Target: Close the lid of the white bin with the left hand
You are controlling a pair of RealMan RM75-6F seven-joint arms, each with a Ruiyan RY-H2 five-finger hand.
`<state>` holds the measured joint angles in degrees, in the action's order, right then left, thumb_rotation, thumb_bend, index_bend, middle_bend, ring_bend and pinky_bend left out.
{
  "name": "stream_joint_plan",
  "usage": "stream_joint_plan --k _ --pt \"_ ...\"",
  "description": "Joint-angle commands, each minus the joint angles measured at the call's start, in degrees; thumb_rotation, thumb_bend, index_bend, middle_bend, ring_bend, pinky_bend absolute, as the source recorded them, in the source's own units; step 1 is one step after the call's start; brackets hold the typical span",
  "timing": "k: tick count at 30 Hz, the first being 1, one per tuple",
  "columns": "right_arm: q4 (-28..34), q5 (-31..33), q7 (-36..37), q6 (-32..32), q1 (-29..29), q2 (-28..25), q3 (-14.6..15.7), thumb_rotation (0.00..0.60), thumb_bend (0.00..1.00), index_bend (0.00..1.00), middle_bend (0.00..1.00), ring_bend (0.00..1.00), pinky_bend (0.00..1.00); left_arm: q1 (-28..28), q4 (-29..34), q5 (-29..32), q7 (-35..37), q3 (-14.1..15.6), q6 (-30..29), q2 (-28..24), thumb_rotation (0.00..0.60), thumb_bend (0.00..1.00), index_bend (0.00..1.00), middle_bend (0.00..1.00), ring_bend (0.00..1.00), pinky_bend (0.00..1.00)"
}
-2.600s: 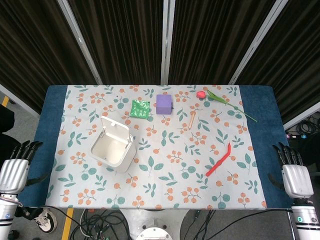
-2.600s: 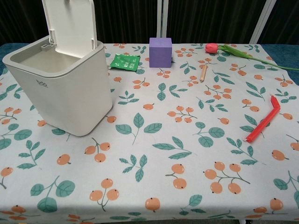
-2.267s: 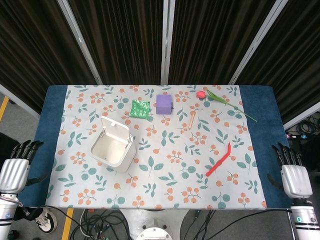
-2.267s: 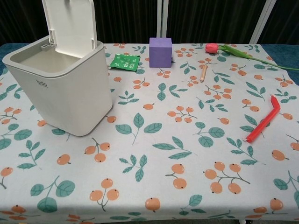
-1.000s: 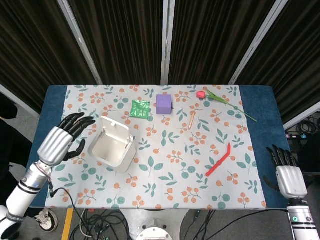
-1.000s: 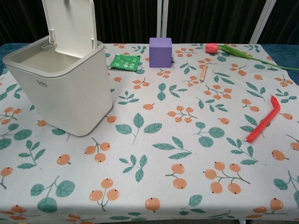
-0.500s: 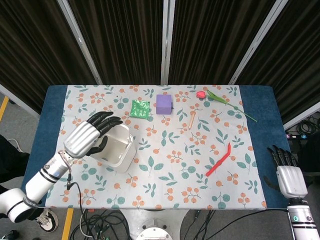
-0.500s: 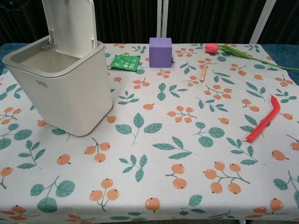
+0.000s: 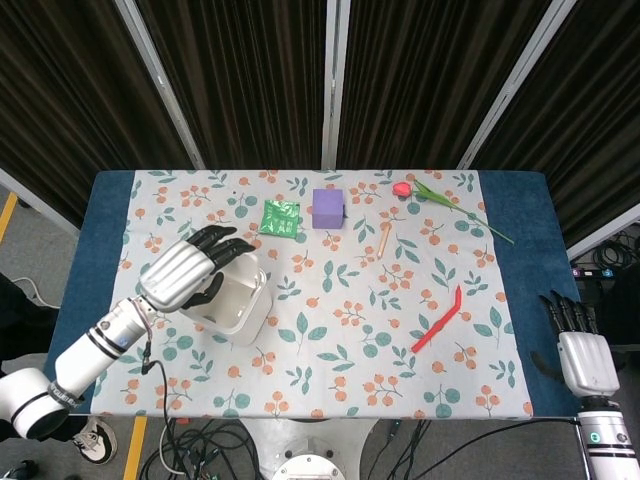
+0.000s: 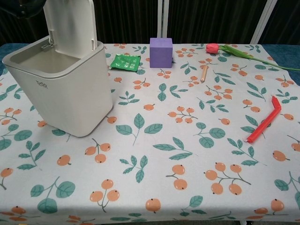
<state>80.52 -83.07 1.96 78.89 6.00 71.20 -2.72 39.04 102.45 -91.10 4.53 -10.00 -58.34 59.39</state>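
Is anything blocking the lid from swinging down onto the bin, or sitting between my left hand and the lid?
Nothing visible. The lid stands upright over the white bin, whose opening looks empty, and the left hand is already right over it.

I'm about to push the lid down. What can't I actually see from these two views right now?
- Head view: the left hand covers the lid and the back of the white bin; contact cannot be told.
- Chest view: the lid is cut off by the top edge; only a dark sliver of the hand shows at the corner.
- Chest view: the right hand is out of frame.
- Bin floor: partly hidden in the head view, fully in the chest view.
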Motion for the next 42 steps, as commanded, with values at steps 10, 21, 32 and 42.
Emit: stream_joint_plan --k 10,21,32,42 --pt "-0.55 0.13 0.29 -0.52 0.13 0.26 0.06 0.6 0.2 0.0 0.0 0.0 0.0 -2.08 4.93 0.27 -2.92 2.19 -1.67 -4.59 0.6 0.72 0.23 0.3 0.17 0.18" --pt "-0.95 -0.6 0.55 -1.5 0.66 0.73 0.58 0.6 0.21 0.0 0.0 0.0 0.0 -4.47 7.31 -1.2 -4.13 5.35 -2.39 -6.75 0.6 0.72 0.24 0.31 0.2 0.19" --pt "-1.06 -0.23 0.32 -2.0 0.73 0.99 0.69 0.6 0.21 0.0 0.0 0.0 0.0 -5.66 7.7 -2.1 -5.18 7.24 -2.42 -6.85 0.6 0.73 0.24 0.31 0.2 0.19" --pt "-1.46 0.02 0.46 -2.43 0.84 1.36 0.73 0.6 0.21 0.0 0.0 0.0 0.0 -6.16 6.8 -1.13 -5.14 8.26 -1.39 -5.92 0.6 0.73 0.24 0.32 0.2 0.19"
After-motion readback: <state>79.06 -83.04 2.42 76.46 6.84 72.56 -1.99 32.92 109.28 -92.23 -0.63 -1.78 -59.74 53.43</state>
